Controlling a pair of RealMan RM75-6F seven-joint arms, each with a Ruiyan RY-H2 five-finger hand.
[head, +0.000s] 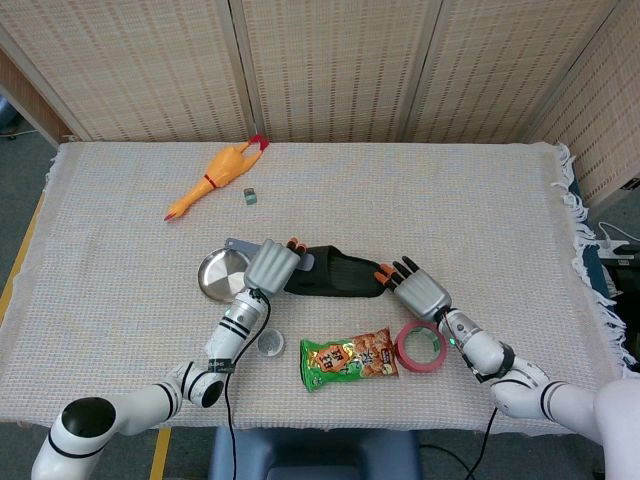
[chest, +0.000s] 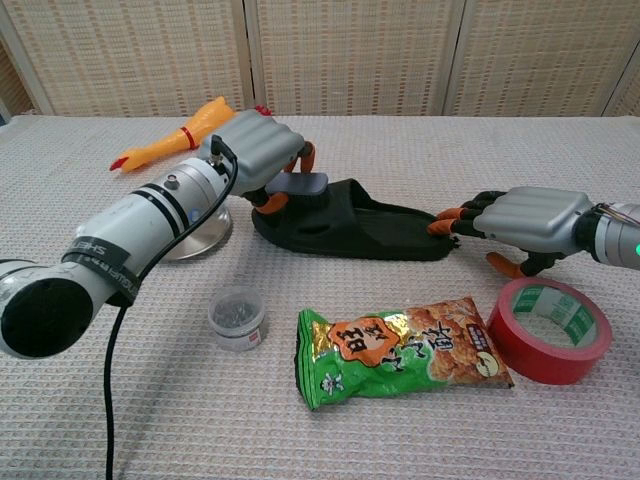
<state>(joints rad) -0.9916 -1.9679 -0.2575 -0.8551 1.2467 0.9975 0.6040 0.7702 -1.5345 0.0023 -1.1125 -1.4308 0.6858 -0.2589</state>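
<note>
Chest view shows the left hand (chest: 262, 153) with its fingers (chest: 272, 199) curled around a flat grey piece (chest: 298, 186), holding it at the toe end of the black slipper (chest: 350, 226), which lies flat on its sole mid-bench. The right hand (chest: 528, 222) has its fingers (chest: 450, 214) stretched close together, tips touching the slipper's heel end and holding nothing. Just below that hand lies a red tape roll (chest: 550, 329); a green and orange snack bag (chest: 398, 349) and a small lidded cup (chest: 236, 318) sit nearer. A steel plate (head: 222, 274) lies beside the left wrist, a rubber chicken (head: 214, 178) farther back.
</note>
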